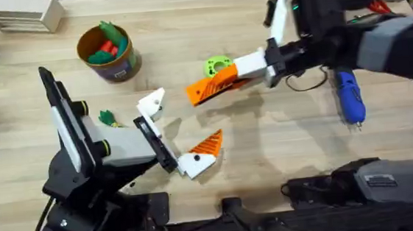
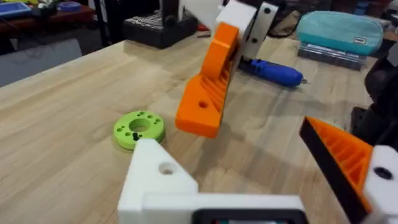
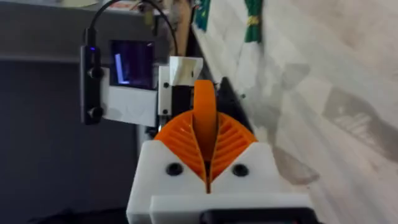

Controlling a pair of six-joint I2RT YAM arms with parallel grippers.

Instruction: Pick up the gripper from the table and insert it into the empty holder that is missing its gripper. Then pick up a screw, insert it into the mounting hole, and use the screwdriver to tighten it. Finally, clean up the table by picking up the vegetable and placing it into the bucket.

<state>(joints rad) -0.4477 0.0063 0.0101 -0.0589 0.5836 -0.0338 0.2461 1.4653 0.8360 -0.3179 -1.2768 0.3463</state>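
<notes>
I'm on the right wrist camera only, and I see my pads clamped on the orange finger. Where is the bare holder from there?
Observer: In the overhead view, the gripper held by the right gripper hangs to the right of the left arm's bare holder, apart from it.
Operator: Where's the screwdriver?
Observer: The screwdriver lies on the table beside the right arm, and nothing is touching it.
Operator: Anything close to my tip?
Observer: A lime green ring lies on the table just beyond your fingers.
</notes>
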